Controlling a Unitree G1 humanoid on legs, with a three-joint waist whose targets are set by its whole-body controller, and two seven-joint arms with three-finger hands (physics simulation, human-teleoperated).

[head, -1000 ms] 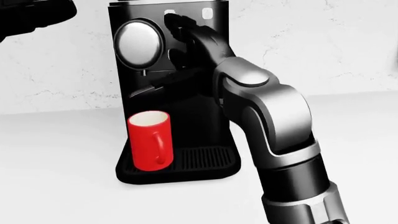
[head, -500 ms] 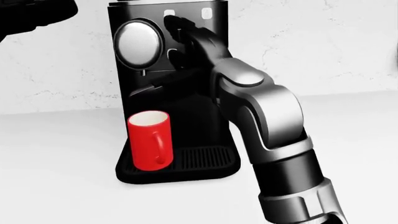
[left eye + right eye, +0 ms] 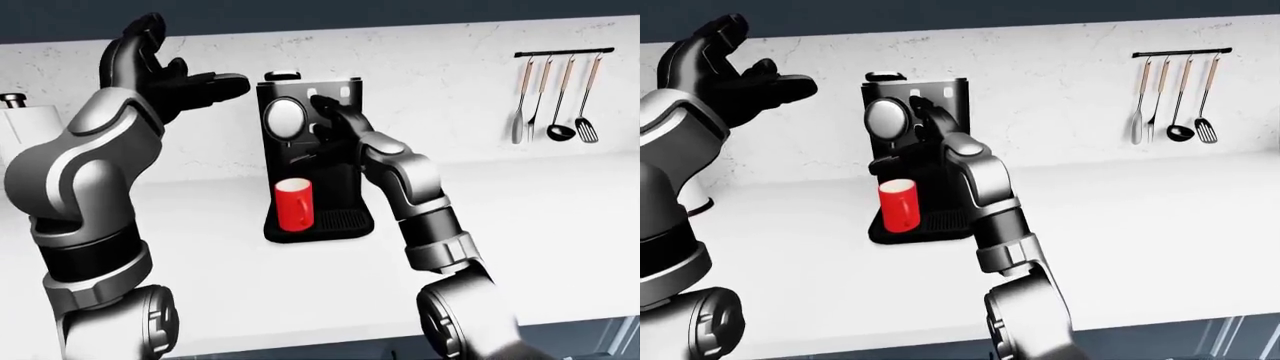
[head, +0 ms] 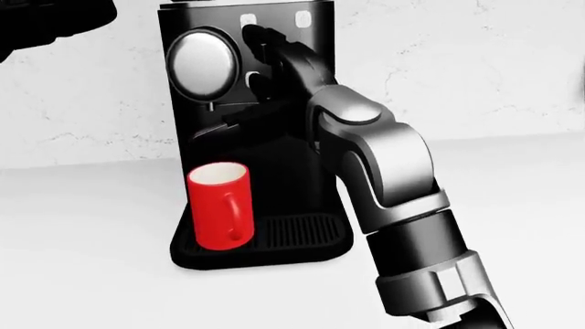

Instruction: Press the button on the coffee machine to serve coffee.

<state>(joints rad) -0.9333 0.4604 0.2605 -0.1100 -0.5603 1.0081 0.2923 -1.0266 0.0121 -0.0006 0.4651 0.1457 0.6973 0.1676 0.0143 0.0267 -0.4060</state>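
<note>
White counter holds the coffee machine; right hand, empty with several fingers extended, could slip off the button; left hand is open and empty.

Head view: tight, looks slightly down at the coffee machine, which fills the frame's left-centre. Left-eye and right-eye views: wider, same heading, taking in bench, wall and utensil rail. Both eyes overlap almost fully, with a small sideways offset; all three views share the machine and red mug
</note>
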